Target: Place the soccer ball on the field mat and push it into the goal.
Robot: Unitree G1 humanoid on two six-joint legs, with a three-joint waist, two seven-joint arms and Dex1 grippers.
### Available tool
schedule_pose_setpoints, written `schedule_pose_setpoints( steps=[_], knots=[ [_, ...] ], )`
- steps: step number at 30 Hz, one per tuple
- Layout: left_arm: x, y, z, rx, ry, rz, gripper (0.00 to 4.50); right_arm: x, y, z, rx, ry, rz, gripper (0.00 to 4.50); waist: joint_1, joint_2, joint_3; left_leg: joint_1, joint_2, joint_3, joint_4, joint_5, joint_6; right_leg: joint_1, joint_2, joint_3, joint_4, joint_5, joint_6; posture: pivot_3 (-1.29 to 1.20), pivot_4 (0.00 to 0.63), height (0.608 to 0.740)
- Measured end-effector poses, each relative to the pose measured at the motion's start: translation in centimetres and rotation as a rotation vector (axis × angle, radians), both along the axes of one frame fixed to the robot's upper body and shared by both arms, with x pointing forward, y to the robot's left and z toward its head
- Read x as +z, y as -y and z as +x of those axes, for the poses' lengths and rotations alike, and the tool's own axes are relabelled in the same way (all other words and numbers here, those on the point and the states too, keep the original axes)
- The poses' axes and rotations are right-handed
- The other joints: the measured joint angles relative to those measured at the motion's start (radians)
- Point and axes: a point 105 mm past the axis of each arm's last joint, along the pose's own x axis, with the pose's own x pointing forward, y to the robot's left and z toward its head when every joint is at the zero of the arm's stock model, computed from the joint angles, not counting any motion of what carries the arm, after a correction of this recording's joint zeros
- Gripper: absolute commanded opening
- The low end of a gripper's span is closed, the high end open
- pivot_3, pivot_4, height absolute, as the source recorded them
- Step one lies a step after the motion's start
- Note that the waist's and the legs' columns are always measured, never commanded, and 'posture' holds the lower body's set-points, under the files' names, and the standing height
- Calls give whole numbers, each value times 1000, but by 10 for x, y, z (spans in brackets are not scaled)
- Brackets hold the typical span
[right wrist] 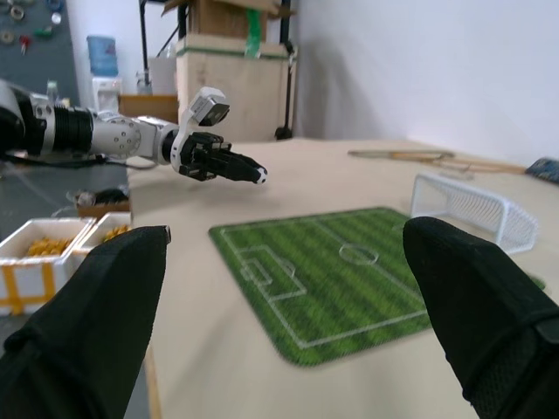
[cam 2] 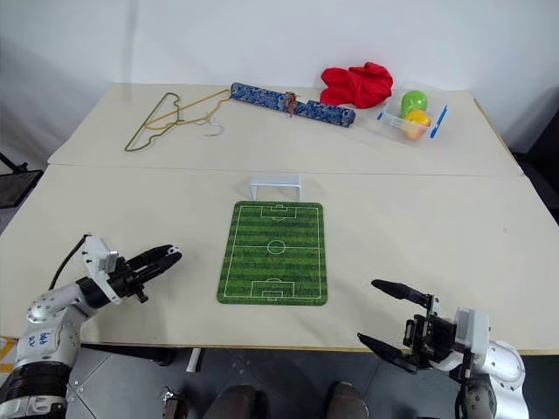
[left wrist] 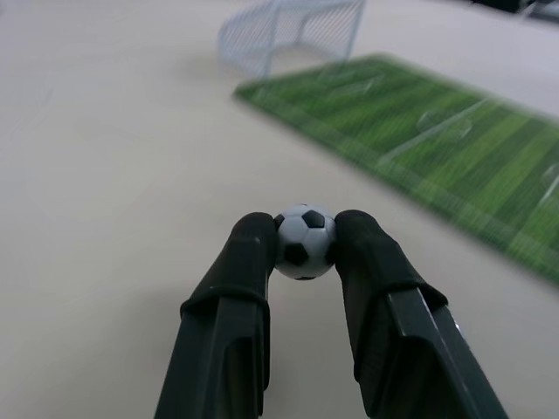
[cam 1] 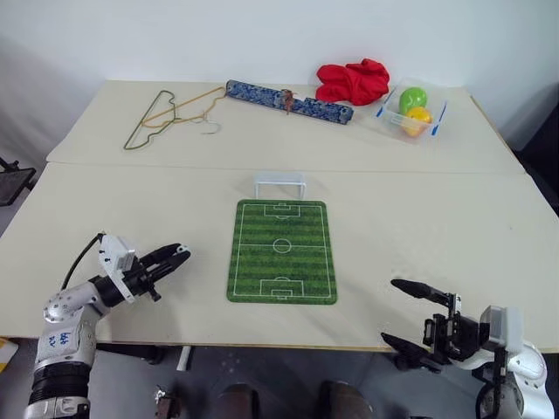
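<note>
Soccer ball [left wrist: 304,242], tiny and white with black patches, is pinched between the two black fingers of the left claw [cam 1: 177,256], which hovers above the tabletop [cam 1: 437,218] just beside the left long edge of the field mat, pointing toward it. The ball is off the mat and not resting on any surface.

Largest is the pale tabletop, two boards joined along a seam. On the far board lie wire hangers [cam 1: 170,116], a long blue patterned roll [cam 1: 288,101], a red cloth [cam 1: 353,81] and a clear tray [cam 1: 389,118] holding a green ball [cam 1: 413,99] and a yellow ball [cam 1: 418,118]. The green striped field mat [cam 1: 282,251] lies flat at the middle of the near board. The small white goal [cam 1: 280,185] stands at its far short edge. The right claw [cam 1: 406,315] hangs at the near right edge, fingers spread wide with nothing between them.
</note>
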Motion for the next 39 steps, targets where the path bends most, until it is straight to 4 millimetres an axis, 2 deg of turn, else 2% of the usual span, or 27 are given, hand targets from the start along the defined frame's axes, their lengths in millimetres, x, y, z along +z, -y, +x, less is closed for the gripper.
schedule_pose_setpoints(
  steps=[2,6,9,14,17,26,36,38,39],
  knots=[
    [15,21,2,-108,21,28,859,4,1,-3,-2,21,2,4500,4,0,0,0,0,-1,0,0,0,1,0,-1,0,0,0,0,150,740],
    [39,85,0,-404,72,170,859,6,5,-6,-3,38,-66,4500,2,0,0,0,-1,-1,0,0,0,1,0,0,-1,0,0,0,150,740],
    [28,117,-4,-525,56,250,859,5,13,-6,-28,21,-104,4500,-6,1,-1,0,0,0,-1,0,0,1,1,0,-1,0,0,0,150,740],
    [-12,162,-22,-696,-8,357,859,6,34,-7,-81,-3,-214,4500,0,2,0,0,0,1,0,0,0,1,1,0,-2,0,1,0,150,740],
    [-27,164,-24,-715,-17,418,859,7,38,-10,-86,-13,-263,4500,1,2,0,0,0,0,0,0,0,1,1,0,-2,0,0,0,150,740],
    [-29,163,-16,-679,34,414,859,4,38,-12,-101,-61,-264,4500,2,2,0,0,0,0,1,0,1,2,0,0,-2,0,1,0,150,740],
    [-29,163,-14,-663,67,425,859,14,26,-13,-107,-52,-258,4500,3,2,0,1,0,0,1,0,1,3,0,0,-2,0,1,0,150,740],
    [-29,163,-14,-662,63,423,1605,14,26,-12,-108,-55,-256,4500,3,2,0,1,0,0,1,0,1,3,0,0,-2,0,1,0,150,740],
    [-30,162,-13,-660,55,425,1817,14,26,-12,-110,-55,-255,4500,3,2,0,1,0,0,1,0,1,3,0,0,-2,0,1,0,150,740]
  ],
)
